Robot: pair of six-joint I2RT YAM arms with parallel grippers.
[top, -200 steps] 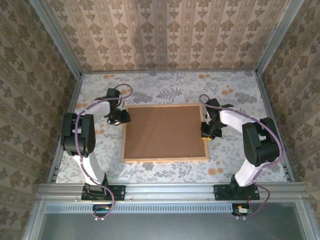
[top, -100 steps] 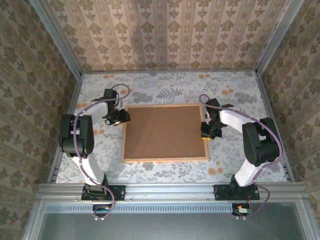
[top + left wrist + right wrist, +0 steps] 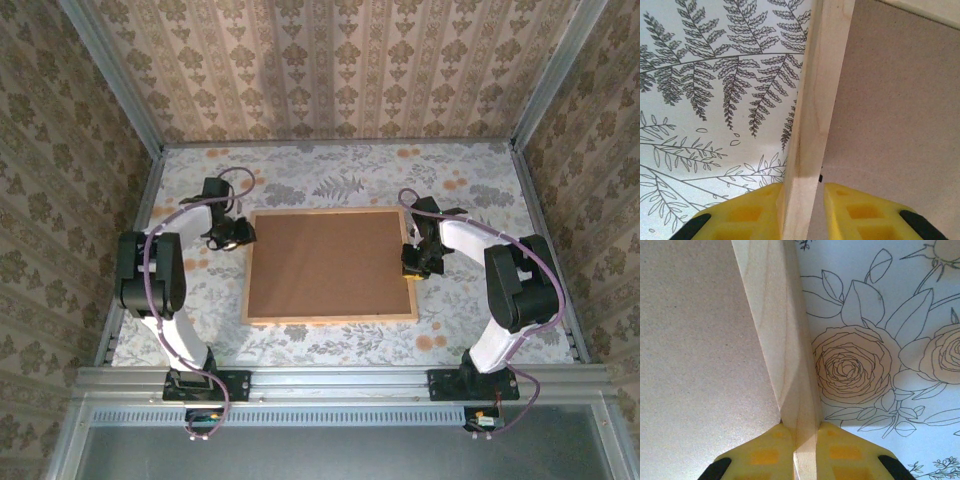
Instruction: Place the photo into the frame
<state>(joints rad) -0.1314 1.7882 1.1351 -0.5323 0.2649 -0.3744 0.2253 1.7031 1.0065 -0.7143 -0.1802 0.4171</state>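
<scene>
So we've got the flowery worktop [image 3: 330,165] with the frame [image 3: 330,319] lying flat right in the middle of it, brown board [image 3: 330,262] facing up. The right gripper [image 3: 410,258] is on the frame's right-hand moulding, yellow fingers [image 3: 840,447] clamped tight on the wood. The left gripper [image 3: 240,233] is at the left-hand moulding near the far corner, one finger [image 3: 755,205] on each side of the strip. We honestly can't tell if it's actually pinching.

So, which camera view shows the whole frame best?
The top external view: the frame lies fully in sight, all four rails around the brown board. The left wrist view catches a stretch of its left rail, the right wrist view its right rail.
</scene>
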